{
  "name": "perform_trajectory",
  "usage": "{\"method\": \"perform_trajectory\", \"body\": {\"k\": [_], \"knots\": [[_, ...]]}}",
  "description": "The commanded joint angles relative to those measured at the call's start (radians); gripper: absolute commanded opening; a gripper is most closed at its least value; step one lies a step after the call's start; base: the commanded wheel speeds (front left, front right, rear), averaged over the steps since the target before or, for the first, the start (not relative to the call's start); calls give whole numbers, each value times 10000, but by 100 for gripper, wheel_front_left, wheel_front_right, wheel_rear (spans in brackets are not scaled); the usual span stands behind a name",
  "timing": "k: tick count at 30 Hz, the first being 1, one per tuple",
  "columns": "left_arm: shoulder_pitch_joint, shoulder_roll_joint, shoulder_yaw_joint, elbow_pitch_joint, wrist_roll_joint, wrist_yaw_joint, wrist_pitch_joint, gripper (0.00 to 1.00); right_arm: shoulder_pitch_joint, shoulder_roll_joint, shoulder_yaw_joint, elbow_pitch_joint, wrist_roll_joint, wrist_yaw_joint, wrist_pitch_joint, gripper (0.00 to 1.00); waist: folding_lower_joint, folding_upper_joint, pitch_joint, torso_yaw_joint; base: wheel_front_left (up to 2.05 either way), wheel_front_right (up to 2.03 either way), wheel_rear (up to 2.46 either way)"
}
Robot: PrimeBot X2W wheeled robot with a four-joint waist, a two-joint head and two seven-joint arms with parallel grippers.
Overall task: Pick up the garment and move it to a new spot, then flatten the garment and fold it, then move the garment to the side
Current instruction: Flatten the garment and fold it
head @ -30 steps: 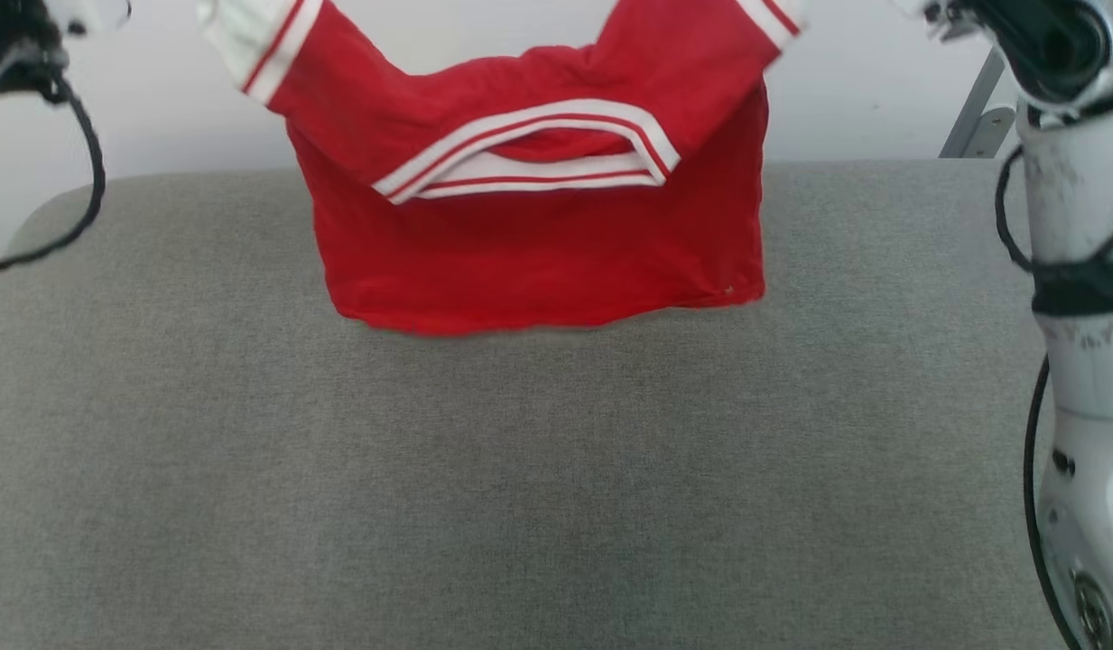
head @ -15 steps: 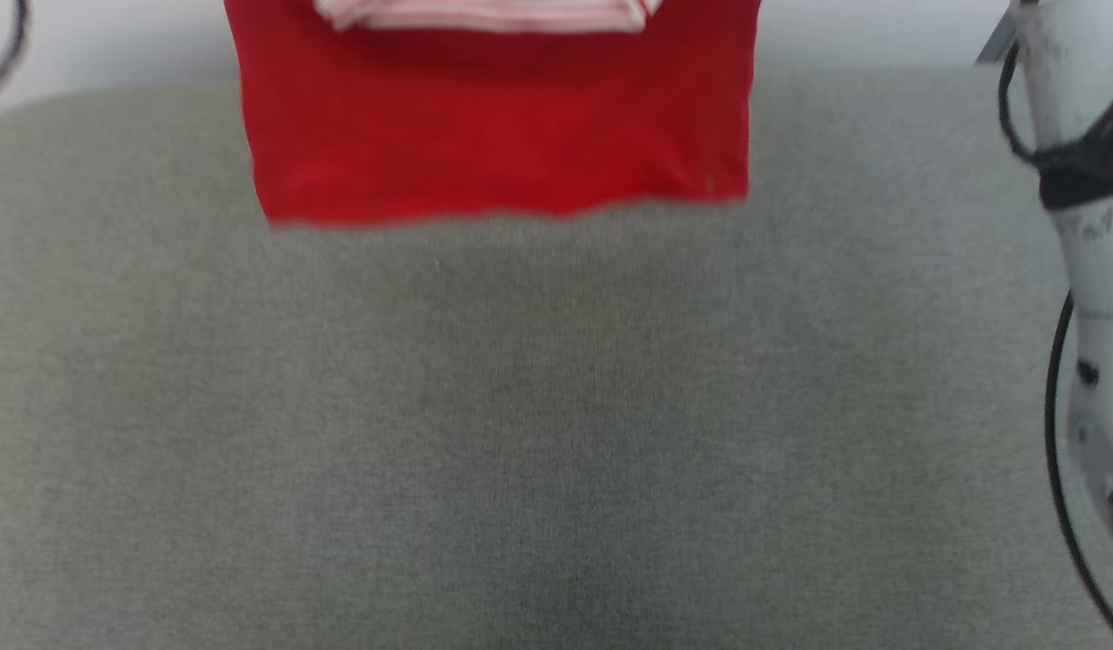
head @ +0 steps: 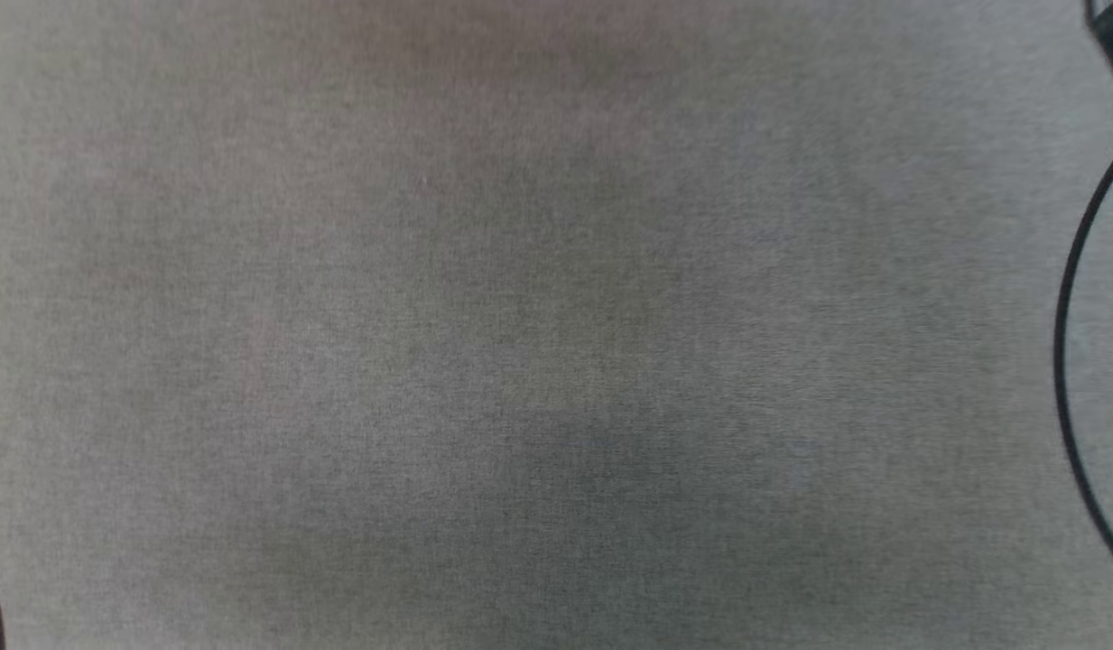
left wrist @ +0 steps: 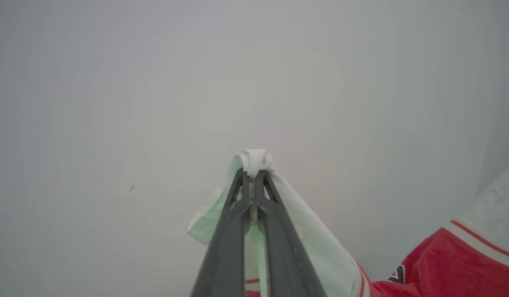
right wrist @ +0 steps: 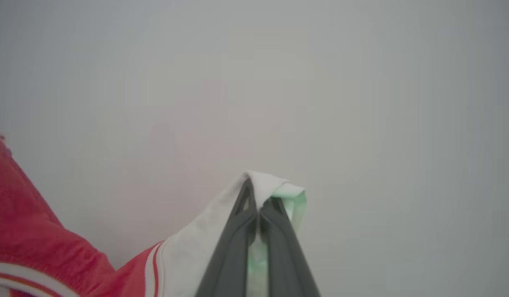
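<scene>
One garment, two hands, one grey surface

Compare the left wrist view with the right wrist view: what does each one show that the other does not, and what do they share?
Left wrist view: the left gripper shut on white sleeve cloth of the garment, whose red body lies at the lower right with a small dark patch. Right wrist view: the right gripper shut on white sleeve cloth, red body at the lower left. Shared: the garment and a plain pale wall behind.
</scene>
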State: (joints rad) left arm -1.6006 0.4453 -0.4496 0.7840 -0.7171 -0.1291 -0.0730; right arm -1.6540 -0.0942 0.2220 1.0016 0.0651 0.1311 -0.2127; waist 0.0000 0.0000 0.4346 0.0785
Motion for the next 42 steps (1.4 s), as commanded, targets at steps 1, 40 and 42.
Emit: {"method": "perform_trajectory", "body": {"k": [1,40,42], "knots": [[278,117,-120,115,-100,-7,-107,0,73,70,-37,147,4,-7,-52,0,0,0,205,124,0,0,0],[9924,3743,-3067,-4906,-5060,2076,5262,0,10111,-2998,2376,-5680,7462,-6,9458,0,0,0,-2612,466,0,0,0],[10607,4222,-2945,-5938,-5229,2672,5250,0,10792,-3258,2039,-6478,7471,-6,10294,0,0,0,-2694,457,0,0,0]]}}
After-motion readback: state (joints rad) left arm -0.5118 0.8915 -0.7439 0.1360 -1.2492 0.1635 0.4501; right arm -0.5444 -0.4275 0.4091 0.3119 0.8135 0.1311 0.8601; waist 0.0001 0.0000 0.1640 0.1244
